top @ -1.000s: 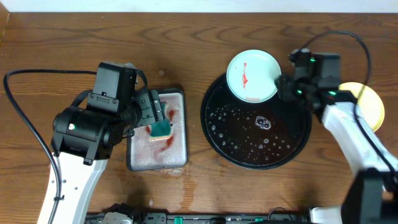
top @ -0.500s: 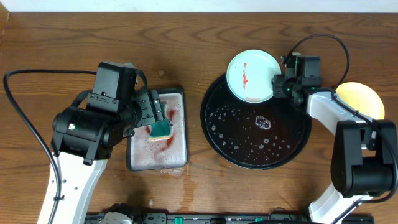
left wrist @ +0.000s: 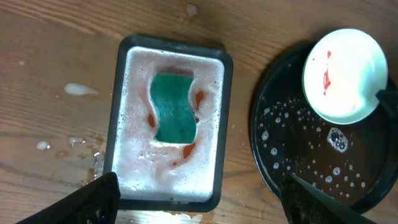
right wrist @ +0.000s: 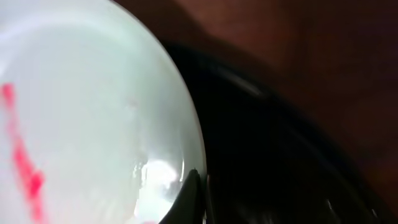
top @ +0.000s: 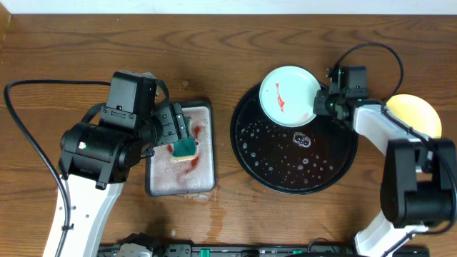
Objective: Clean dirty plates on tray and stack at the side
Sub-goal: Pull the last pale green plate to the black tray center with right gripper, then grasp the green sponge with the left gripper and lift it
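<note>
Brown wood-grain tabletop (top: 86, 57) fills the overhead view. At centre right lies the black tray (top: 236, 135), its floor speckled with droplets (top: 285, 160). A mint plate (top: 293, 86) bearing a red smear (top: 280, 96) sits at the far side of this tray, overlapping the far rim. The right gripper (top: 318, 104) is clenched on the plate's right edge. A yellow plate (top: 423, 114) rests on the wood just right of the tray, partly hidden by the right arm. At centre left stands a grey tray (top: 180, 191) holding red-stained foam (top: 171, 175) and a green sponge (top: 186, 148). The left gripper (top: 173, 132) hangs above it, released and grasping nothing.

Left wrist view: the grey tray is seen from above with the sponge lying lengthwise in the foam. Both fingers (left wrist: 93, 200) appear at the near corners, spread wide and clear of the sponge. The black tray and mint plate occupy the right side.

Right wrist view: the mint plate, blurred, fills the left half, with the smear at the left edge. One dark fingertip (right wrist: 193, 194) presses against its rim, and the black tray lies behind.
</note>
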Tool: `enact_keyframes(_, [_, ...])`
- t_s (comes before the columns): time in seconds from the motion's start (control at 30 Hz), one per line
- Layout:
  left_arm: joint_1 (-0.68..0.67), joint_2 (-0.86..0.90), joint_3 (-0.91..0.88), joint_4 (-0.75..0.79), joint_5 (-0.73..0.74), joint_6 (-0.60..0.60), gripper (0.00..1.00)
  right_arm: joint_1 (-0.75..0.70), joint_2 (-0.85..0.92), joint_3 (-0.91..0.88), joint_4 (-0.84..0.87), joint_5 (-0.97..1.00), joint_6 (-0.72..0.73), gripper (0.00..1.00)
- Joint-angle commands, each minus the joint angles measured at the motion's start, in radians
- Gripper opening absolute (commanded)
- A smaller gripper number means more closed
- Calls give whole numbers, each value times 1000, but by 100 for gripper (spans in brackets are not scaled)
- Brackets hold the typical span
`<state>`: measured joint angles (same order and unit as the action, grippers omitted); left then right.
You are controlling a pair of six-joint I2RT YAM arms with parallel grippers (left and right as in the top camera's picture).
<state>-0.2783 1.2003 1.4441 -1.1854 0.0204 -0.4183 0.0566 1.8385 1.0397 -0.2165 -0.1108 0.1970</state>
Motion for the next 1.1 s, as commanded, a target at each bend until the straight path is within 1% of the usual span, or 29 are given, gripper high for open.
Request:
enact_keyframes(0.0, [3, -5, -1, -3, -2, 3, 83, -4, -145, 0, -113, 16, 16, 1])
enact_keyframes(0.03, [3, -5, -1, -3, -2, 3, 83, 3, -177, 0, -163, 16, 18, 1])
enact_keyframes(0.13, [3, -5, -1, -3, -2, 3, 83, 18, -239, 0, -314, 17, 89, 1])
enact_keyframes(0.23, [3, -5, -1, -3, -2, 3, 83, 25, -250, -3, -483, 18, 205, 1])
enact_keyframes(0.3, [3, -5, -1, -3, -2, 3, 83, 26, -240, -20, -561, 17, 316, 1])
enact_keyframes(0.33, [3, -5, -1, -3, -2, 3, 83, 27, -235, -35, -582, 17, 362, 1])
enact_keyframes(0.4, [3, -5, -1, -3, -2, 3, 83, 31, -232, -71, -573, 17, 407, 1])
enact_keyframes(0.5, [3, -5, -1, -4, -2, 3, 83, 38, -232, -122, -527, 11, 434, 1])
enact_keyframes(0.53, [3, -5, -1, -13, -2, 2, 83, 38, -232, -126, -520, 9, 415, 2])
enact_keyframes(0.57, [3, -5, -2, -16, -3, 3, 83, 38, -233, -123, -513, 8, 367, 8])
enact_keyframes(0.6, [3, -2, -4, -17, -5, 3, 83, 38, -239, -117, -508, 8, 298, 17])
enact_keyframes(0.63, [3, 3, -11, -17, -5, 2, 83, 37, -247, -107, -507, 8, 229, 20])
enact_keyframes(0.7, [3, 13, -37, -16, -6, 2, 83, 37, -270, -84, -518, 1, 117, 24])
enact_keyframes(0.77, [3, 30, -87, -2, -5, 2, 83, 37, -306, -65, -526, -17, 40, 25])
enact_keyframes(0.83, [3, 62, -185, 61, -6, 3, 83, 37, -371, -54, -528, -53, -28, 27])
enact_keyframes(1.0, [3, 158, -370, 273, -6, 15, 82, 37, -505, -54, -544, -107, -79, 27])
enact_keyframes(1.07, [3, 212, -419, 348, -6, 15, 80, 37, -549, -54, -553, -108, -79, 29])
